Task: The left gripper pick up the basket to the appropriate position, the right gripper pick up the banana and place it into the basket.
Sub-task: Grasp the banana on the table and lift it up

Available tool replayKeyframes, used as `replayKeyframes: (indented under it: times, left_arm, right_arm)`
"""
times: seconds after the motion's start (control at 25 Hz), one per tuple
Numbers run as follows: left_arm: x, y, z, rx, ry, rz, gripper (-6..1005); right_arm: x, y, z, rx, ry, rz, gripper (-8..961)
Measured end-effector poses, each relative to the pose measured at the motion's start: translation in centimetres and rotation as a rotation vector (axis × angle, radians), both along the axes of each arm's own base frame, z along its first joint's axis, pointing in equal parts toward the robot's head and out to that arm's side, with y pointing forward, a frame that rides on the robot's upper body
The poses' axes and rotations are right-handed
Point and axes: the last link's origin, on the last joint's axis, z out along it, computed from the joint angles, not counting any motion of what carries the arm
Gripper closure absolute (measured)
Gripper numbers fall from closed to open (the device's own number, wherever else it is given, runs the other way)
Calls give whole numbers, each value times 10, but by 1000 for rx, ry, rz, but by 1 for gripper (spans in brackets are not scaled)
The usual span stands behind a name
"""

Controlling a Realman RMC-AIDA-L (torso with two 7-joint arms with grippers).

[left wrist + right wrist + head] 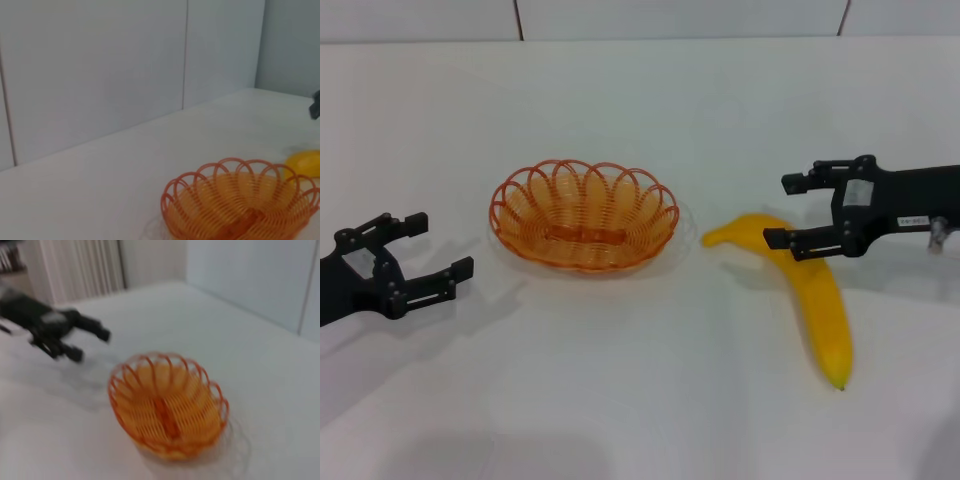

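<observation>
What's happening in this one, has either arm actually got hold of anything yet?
Not yet. The left gripper is open to the left of the basket, not touching it. The right gripper is open at the banana, near its upper end, one finger in front of it, nothing clamped. The basket is empty and the banana lies on the white table to the basket's right.

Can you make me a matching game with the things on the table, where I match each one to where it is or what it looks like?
Things:
1. basket
2. banana
3. left end effector
4. right end effector

Descriptions:
A. open, over the yellow fruit's upper end
B. orange wire, empty, in the middle of the table
C. open, apart from the basket on the robot's left
D. yellow, lying on the table on the robot's right

Pairs: 1-B, 2-D, 3-C, 4-A
</observation>
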Motion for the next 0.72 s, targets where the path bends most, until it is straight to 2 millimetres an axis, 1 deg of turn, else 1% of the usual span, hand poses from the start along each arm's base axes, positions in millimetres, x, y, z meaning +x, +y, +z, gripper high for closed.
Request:
replayKeyframes:
  times: [0.2, 0.32, 0.52, 0.72]
  left_arm:
    - [0, 0, -3, -12, -8, 3, 108]
    - [0, -1, -3, -12, -6, 2, 107]
    - [0, -1, -3, -11, -4, 0, 107]
    - [1, 1, -3, -13, -3, -4, 107]
  right_arm:
    - [-8, 6, -13, -24, -81, -34, 204]
    - [-14, 10, -15, -5, -124, -44, 205]
    - [-26, 10, -23, -8, -179, -44, 207]
    - [-34, 10, -24, -7, -238, -45, 209]
